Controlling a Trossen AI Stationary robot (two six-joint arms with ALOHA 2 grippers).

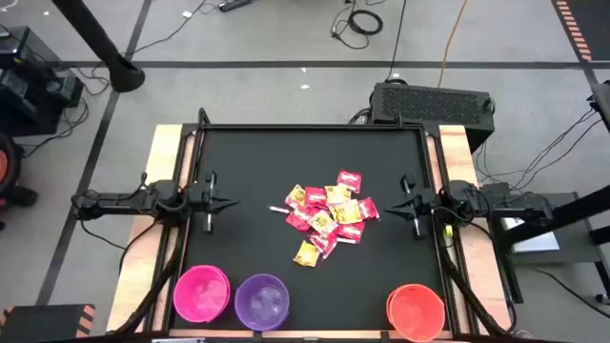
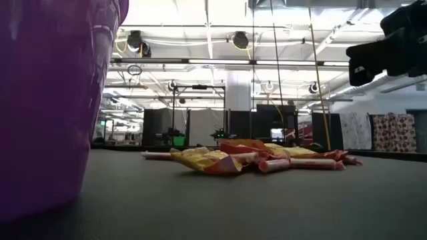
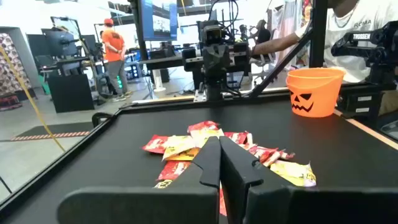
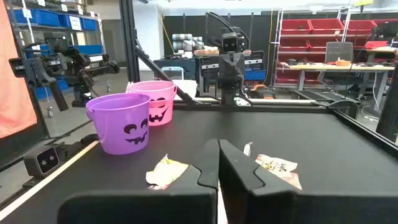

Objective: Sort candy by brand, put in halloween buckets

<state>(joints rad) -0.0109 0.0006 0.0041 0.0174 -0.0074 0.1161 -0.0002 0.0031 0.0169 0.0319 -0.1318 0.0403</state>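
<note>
A heap of small shiny red, yellow and pale packets, the candy [image 1: 329, 217], lies flat on the black mat at mid table, also seen in the low view [image 2: 253, 159] and the left wrist view [image 3: 205, 146]. Three pails stand upright along the near edge: hot pink [image 1: 201, 292], purple [image 1: 261, 301], orange-red [image 1: 416, 312]. My left gripper [image 1: 224, 203] waits shut at the left side, apart from the candy. My right gripper [image 1: 396, 211] waits shut at the right side, just right of the heap.
A raised black frame [image 1: 315, 128] borders the mat, with wooden strips [image 1: 164, 162] outside it. Bare mat lies between the heap and the pails and behind the heap. People [image 3: 112, 53] stand in the room beyond the table.
</note>
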